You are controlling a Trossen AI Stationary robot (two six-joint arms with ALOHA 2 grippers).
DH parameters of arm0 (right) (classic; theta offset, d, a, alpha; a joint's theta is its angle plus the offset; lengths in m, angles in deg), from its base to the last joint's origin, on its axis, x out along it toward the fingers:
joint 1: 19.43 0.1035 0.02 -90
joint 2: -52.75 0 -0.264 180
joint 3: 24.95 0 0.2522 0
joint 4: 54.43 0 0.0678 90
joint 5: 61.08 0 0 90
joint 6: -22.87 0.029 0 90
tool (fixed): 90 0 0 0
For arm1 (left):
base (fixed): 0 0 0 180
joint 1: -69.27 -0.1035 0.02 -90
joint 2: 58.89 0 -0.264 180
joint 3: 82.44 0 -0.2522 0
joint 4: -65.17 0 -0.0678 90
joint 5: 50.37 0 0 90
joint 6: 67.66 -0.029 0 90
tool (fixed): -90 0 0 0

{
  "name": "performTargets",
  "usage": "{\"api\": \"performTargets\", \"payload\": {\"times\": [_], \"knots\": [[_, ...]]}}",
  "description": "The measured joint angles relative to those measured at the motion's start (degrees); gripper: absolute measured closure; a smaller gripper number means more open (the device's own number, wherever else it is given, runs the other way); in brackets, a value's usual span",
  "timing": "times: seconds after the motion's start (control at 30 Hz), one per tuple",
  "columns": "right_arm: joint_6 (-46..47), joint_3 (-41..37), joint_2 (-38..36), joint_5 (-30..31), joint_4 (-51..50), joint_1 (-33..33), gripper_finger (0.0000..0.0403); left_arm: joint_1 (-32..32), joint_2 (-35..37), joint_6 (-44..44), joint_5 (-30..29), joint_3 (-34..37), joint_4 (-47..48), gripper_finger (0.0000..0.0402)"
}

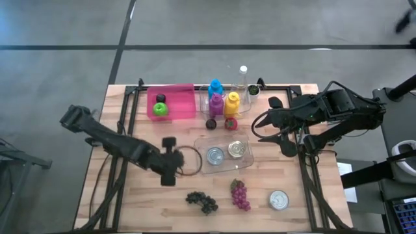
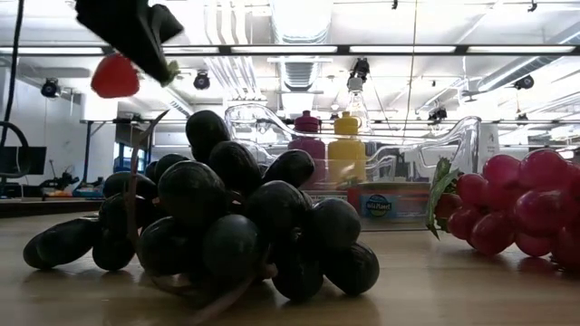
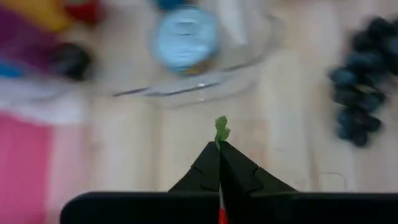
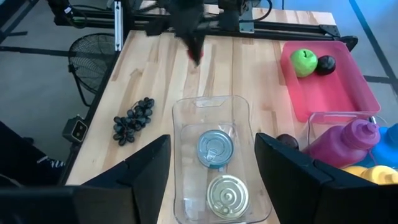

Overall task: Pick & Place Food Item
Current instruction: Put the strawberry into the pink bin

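My left gripper (image 1: 172,170) hangs above the table's left-middle, shut on a red strawberry (image 2: 115,75); in the left wrist view only its green leaf (image 3: 221,129) and a red sliver show. A clear tray (image 1: 244,166) holding two cans lies to its right. A bunch of black grapes (image 1: 202,201) and a bunch of red grapes (image 1: 240,194) rest on the wood near the front edge. My right gripper (image 1: 285,140) waits open, raised over the table's right side, touching nothing. My left gripper pinches the strawberry at its leafy top end between its two shut fingers (image 3: 239,174), the green leaf (image 3: 221,129) poking out past the tips. The fingers slant downward toward the tray. The berry (image 4: 196,55) hangs below the fingers, lifted clear of the table.
A pink bin (image 1: 185,104) with a green apple (image 1: 160,109) and a dark plum stands at the back left. Coloured bottles (image 1: 224,102) stand at the back middle, with a second strawberry (image 1: 231,123) and a plum (image 1: 211,123) before them. A lone can (image 1: 279,199) sits front right.
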Motion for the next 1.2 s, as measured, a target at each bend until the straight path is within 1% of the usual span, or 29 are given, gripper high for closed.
{"api": "performTargets", "payload": {"times": [0.13, 0.23, 0.37, 0.43, 0.5, 0.67, 0.73, 0.87, 0.93, 1.07, 1.2], "knots": [[-0.6, 0.0, 0.0, 0.0, 0.0, 0.0, 0.0177, -2.1, 4.5, 5.7, -6.4, 0.0, 4.2, 0.0401], [-0.3, 0.0, 0.0, 0.0, 0.0, 0.0, 0.0174, -4.8, 6.9, 9.6, -9.9, 0.0, 5.2, 0.0401], [0.1, 0.0, 0.0, 0.0, 0.0, 0.0, 0.0169, -10.4, 8.5, 13.0, -12.7, 0.0, 5.0, 0.0401], [0.1, 0.0, 0.0, 0.0, 0.0, 0.0, 0.0166, -13.9, 8.5, 13.3, -14.7, 0.0, 4.2, 0.0401], [0.1, 0.0, 0.0, 0.0, 0.0, 0.0, 0.0163, -18.1, 8.2, 13.1, -15.2, 0.0, 3.3, 0.0401], [0.1, -0.1, 0.0, 0.1, 0.0, 0.0, 0.0161, -30.7, 6.6, 13.0, -14.8, 0.0, 1.5, 0.0401], [0.1, -0.1, 0.0, 0.1, 0.0, 0.0, 0.0163, -36.2, 6.1, 13.0, -13.8, 0.0, 0.8, 0.0401], [0.1, -0.1, 0.0, 0.2, 0.0, 0.0, 0.0168, -47.2, 4.8, 12.9, -7.5, 1.1, -2.3, 0.0401], [0.1, -0.1, 0.0, 0.2, 0.1, 0.0, 0.017, -51.7, 4.0, 12.7, -4.5, 2.3, -5.5, 0.0401], [0.1, -0.1, 0.0, 0.2, 0.4, 0.0, 0.0172, -57.5, 1.7, 12.7, -2.3, 5.6, -12.6, 0.0401], [0.1, -0.1, 0.0, 0.2, 1.5, 0.0, 0.0169, -60.7, -0.8, 12.8, -1.9, 7.0, -15.4, 0.0401]]}}
